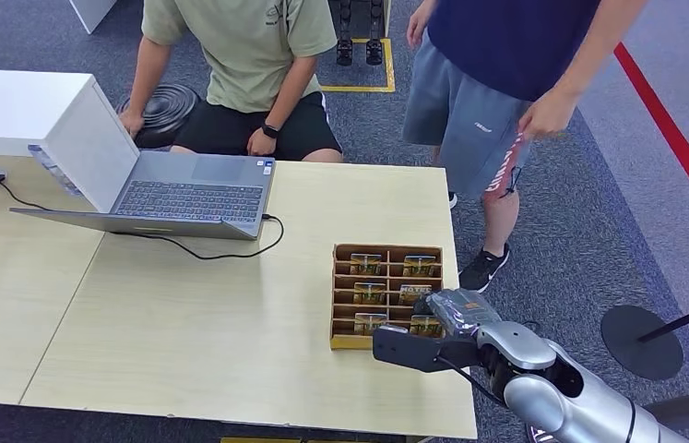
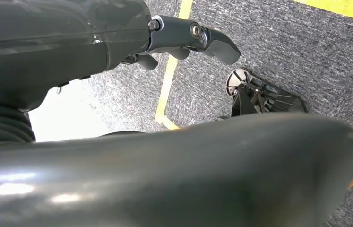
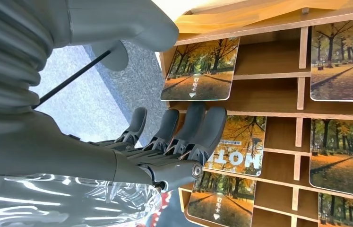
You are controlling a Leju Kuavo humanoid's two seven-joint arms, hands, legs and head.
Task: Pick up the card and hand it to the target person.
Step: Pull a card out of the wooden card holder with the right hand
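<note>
A wooden divided box [image 1: 348,341] stands near the table's front right corner, with several autumn-tree cards [image 1: 365,264] lying in its compartments. My right hand [image 1: 456,314] hovers over the box's near right corner. In the right wrist view the right hand [image 3: 165,142] has its fingertips [image 3: 207,127] resting at the edge of a card marked HOTEL [image 3: 240,146], the thumb held apart above another card [image 3: 202,71]. It holds nothing. My left hand [image 2: 117,38] hangs over the carpet, fingers apart and holding nothing.
An open laptop [image 1: 184,194] with a black cable sits at the table's back, a white box [image 1: 17,111] to its left. A seated person [image 1: 248,55] is behind the table. A standing person [image 1: 506,46] is at the back right, hand [image 1: 543,115] lowered. A stanchion base [image 1: 640,341] stands on the right.
</note>
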